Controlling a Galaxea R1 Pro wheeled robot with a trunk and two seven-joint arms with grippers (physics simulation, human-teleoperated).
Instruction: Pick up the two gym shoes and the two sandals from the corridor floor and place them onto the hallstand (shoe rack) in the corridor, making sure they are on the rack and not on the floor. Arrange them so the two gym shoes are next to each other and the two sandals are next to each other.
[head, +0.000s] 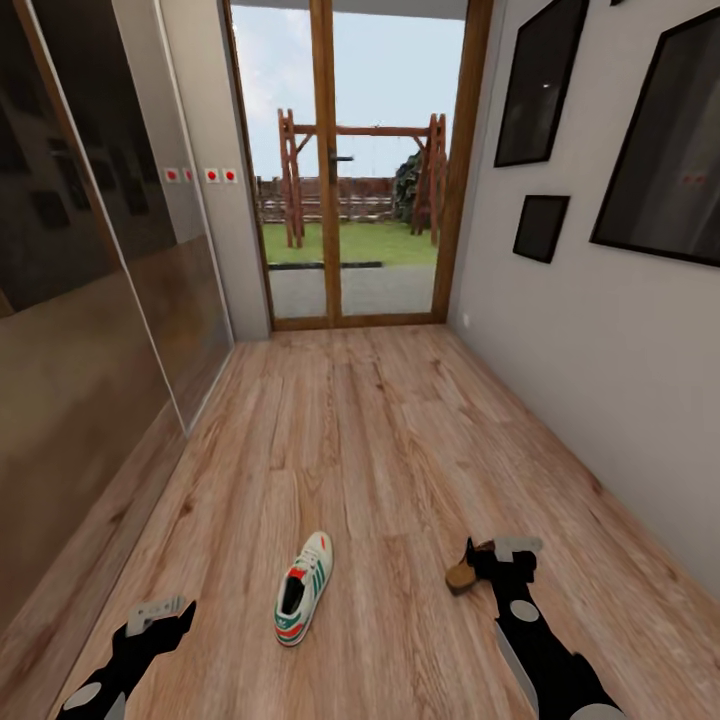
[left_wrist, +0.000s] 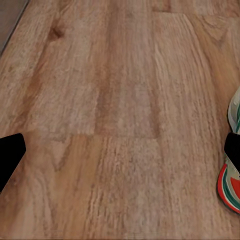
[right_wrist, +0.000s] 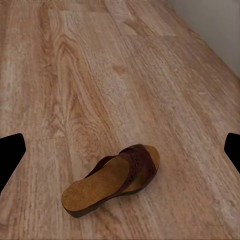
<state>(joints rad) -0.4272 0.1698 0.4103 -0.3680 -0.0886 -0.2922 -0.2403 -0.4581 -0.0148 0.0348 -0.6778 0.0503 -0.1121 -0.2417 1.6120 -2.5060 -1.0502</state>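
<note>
Corridor seen from the head camera, looking toward a glazed wooden door at 12 o'clock, with a lawn and timber swing frame beyond the glass. The wood-plank floor runs between glossy dark cabinet panels at 9 o'clock and a pale wall with black picture frames at 3 o'clock.

One gym shoe, white with green stripes and a red-orange tongue, lies upright on the floor at about 6 o'clock, toe toward the door. One sandal, dark brown with a tan footbed, lies on the floor at about 5 o'clock, partly hidden behind the right arm.

The left gripper hangs above bare planks at 7 o'clock, well apart from the shoe. In the left wrist view its fingertips stand wide apart with nothing between them, and the gym shoe sits at the frame edge.

The right gripper hangs just beside the sandal. In the right wrist view its fingers are spread wide and hold nothing, and the sandal lies on the floor between and beyond them, untouched.
</note>
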